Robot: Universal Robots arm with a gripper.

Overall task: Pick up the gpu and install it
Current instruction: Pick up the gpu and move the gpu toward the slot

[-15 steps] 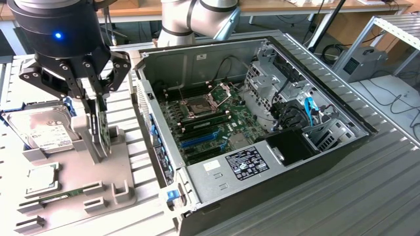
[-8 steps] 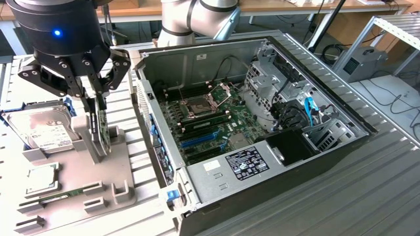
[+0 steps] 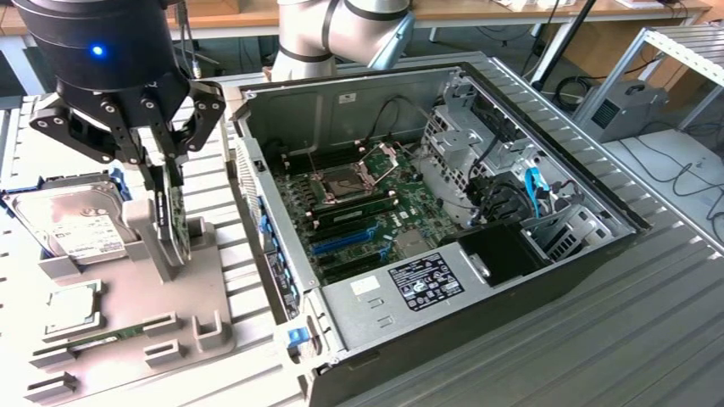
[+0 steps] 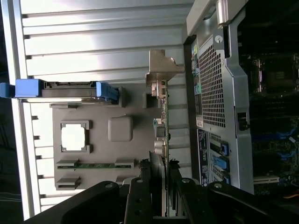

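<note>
ribbed metal table (image 3: 633,339): one hand (image 3: 165,174) clamped on one gpu (image 3: 176,231) upright in one grey holder (image 3: 209,309).

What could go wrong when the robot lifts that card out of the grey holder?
The card stands thin and upright in the holder, and the gripper is at its top edge only, so it might tilt or jam coming out. The hard drive sits close beside it, so a swing could bump that.

Holder (image 3: 169,322) matt grey plastic; PC case (image 3: 339,114) bare metal; gpu (image 4: 162,140) bracket (image 4: 161,67) metal.
</note>
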